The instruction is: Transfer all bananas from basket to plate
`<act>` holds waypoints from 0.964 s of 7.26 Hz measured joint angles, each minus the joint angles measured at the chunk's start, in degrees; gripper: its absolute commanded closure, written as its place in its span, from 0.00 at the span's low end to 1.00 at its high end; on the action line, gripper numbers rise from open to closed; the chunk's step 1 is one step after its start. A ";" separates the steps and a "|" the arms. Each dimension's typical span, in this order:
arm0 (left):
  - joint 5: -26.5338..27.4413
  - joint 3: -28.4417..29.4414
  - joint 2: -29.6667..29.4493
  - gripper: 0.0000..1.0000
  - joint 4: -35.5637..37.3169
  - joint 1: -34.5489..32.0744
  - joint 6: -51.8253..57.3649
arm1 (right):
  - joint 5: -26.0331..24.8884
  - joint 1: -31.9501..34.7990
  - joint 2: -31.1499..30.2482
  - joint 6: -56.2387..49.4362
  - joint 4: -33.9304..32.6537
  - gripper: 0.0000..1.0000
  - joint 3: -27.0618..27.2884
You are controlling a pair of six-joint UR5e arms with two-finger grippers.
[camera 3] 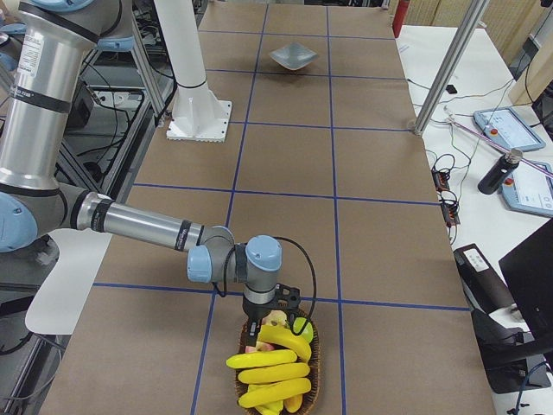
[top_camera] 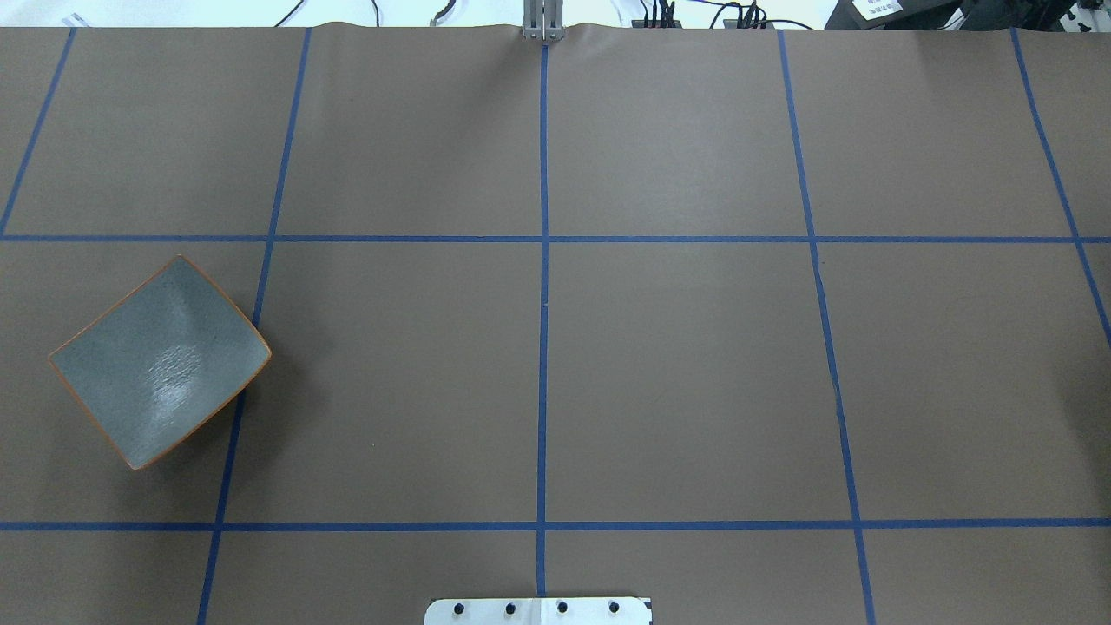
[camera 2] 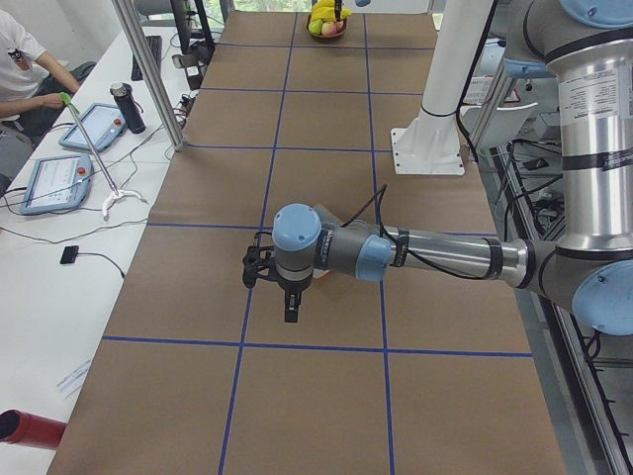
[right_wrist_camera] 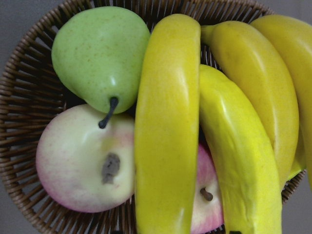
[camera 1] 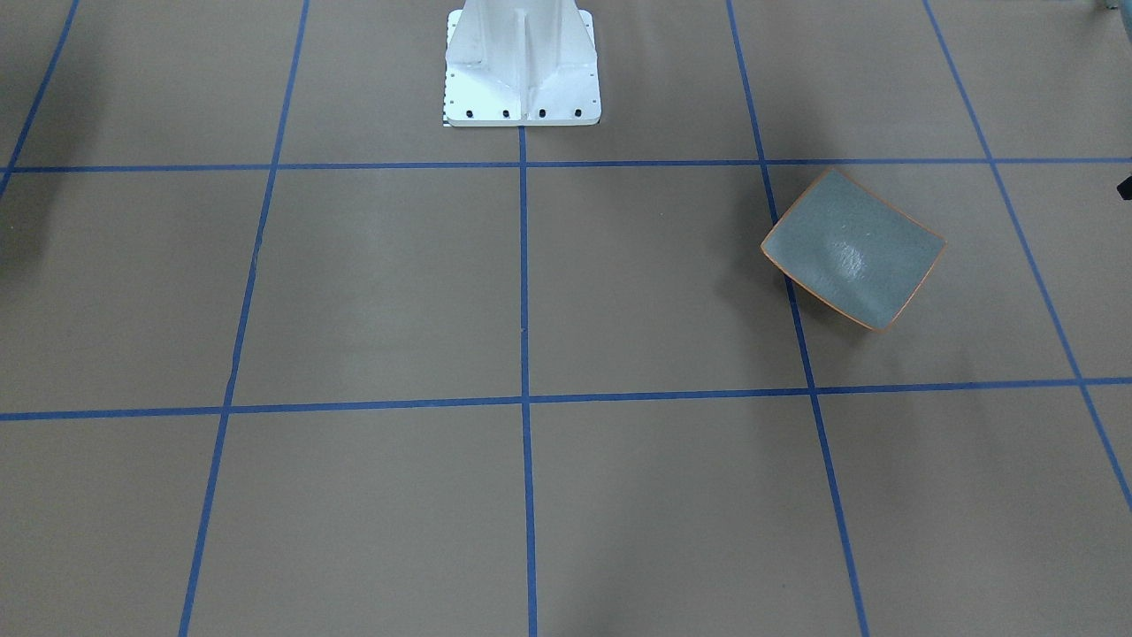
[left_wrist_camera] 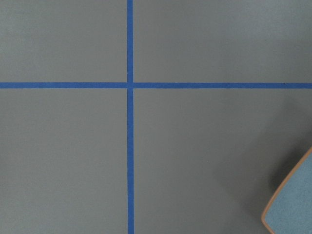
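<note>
Four smooth, bright yellow, curved bananas (right_wrist_camera: 168, 126) lie side by side in a round basket (right_wrist_camera: 19, 97) of dark brown woven wicker. They lie on top of a speckled green pear (right_wrist_camera: 100, 53) and pale, pink-blushed apples (right_wrist_camera: 83, 161). The basket sits at the table's end on the robot's right.

The right gripper (camera 3: 257, 324) hangs close above the fruit, pointing down. How far its claw is spread, or whether it holds anything, cannot be told from the side view.

The plate (top_camera: 161, 360) is well apart from the basket, on the robot's left side. It is a squarish grey-green dish, glossy in the middle, with rounded corners, upturned edges and a thin orange rim. It holds nothing.

The left gripper (camera 2: 287, 297) hovers near the plate on a long silver arm with blue joints. Its claw is empty, but how far it is spread cannot be told either.

The table (top_camera: 677, 365) is covered in matte brown paper, crossed by blue tape lines.
</note>
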 measured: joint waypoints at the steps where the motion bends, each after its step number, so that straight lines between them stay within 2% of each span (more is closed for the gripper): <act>1: 0.00 -0.38 0.31 0.00 -0.01 -0.03 0.01 | 0.04 0.00 0.00 0.00 0.00 0.46 -0.05; 2: 0.00 -0.63 0.47 0.00 -0.03 -0.09 0.02 | 0.06 -0.03 0.02 0.01 0.00 0.54 -0.18; 3: 0.00 -1.03 0.80 0.00 -0.03 -0.14 0.04 | 0.09 -0.05 0.15 0.06 0.00 0.67 -0.37; 4: 0.00 -1.61 1.44 0.00 -0.03 -0.16 0.07 | 0.15 -0.08 0.40 0.11 0.00 0.94 -0.51; 5: 0.00 -2.18 2.06 0.00 -0.04 -0.17 0.09 | 0.23 -0.09 0.84 0.39 -0.02 1.00 -0.60; 7: 0.00 -2.97 2.75 0.00 -0.04 -0.18 0.10 | 0.35 -0.07 1.66 1.02 -0.02 1.00 -0.48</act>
